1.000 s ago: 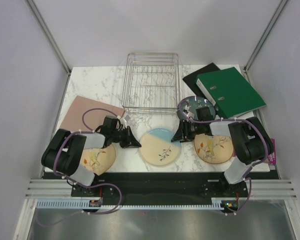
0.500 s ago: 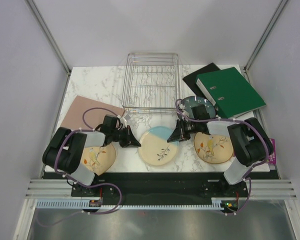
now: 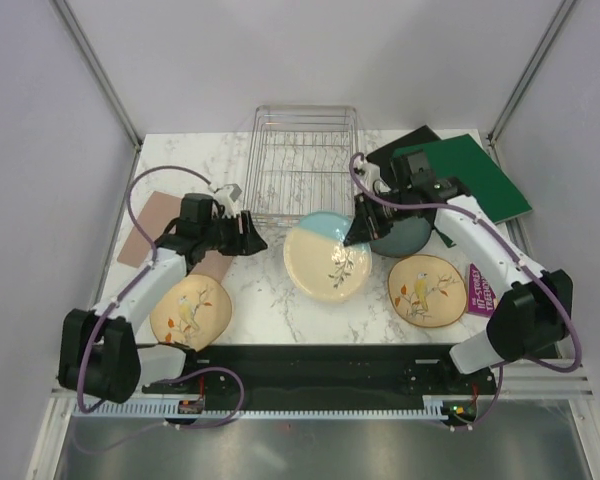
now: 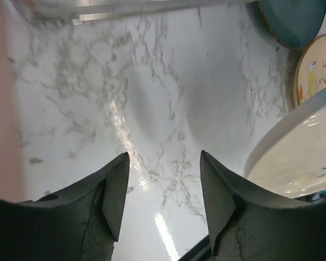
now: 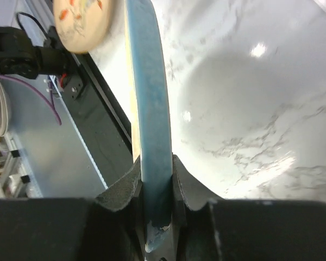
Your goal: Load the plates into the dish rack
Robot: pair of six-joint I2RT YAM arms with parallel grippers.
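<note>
Dish rack (image 3: 305,165): cream-blue plate (image 3: 327,257) held just outside its front, rim clenched in right jaws; left jaws released.

Top view high, looking down; wrist views close over table (image 4: 152,109) (both catch lifted plate (image 4: 299,157)).

The held plate (image 3: 327,257) is clamped by its rim in the right tool (image 3: 358,232), reaching left from it above the surface (image 3: 263,297), between the two tools. The rack (image 3: 302,165) stands farther out, just past the left tool (image 3: 252,232). A second plate (image 3: 400,240) lies just right of the right tool, under its arm. A third plate (image 3: 426,289) lies nearer the bases, with a packet (image 3: 479,290) at its right. The binder (image 3: 470,175) lies farther out on that tool's right. A mat (image 3: 155,225) lies under the left tool's arm, and the fourth plate (image 3: 189,312) lies nearer the bases.
</note>
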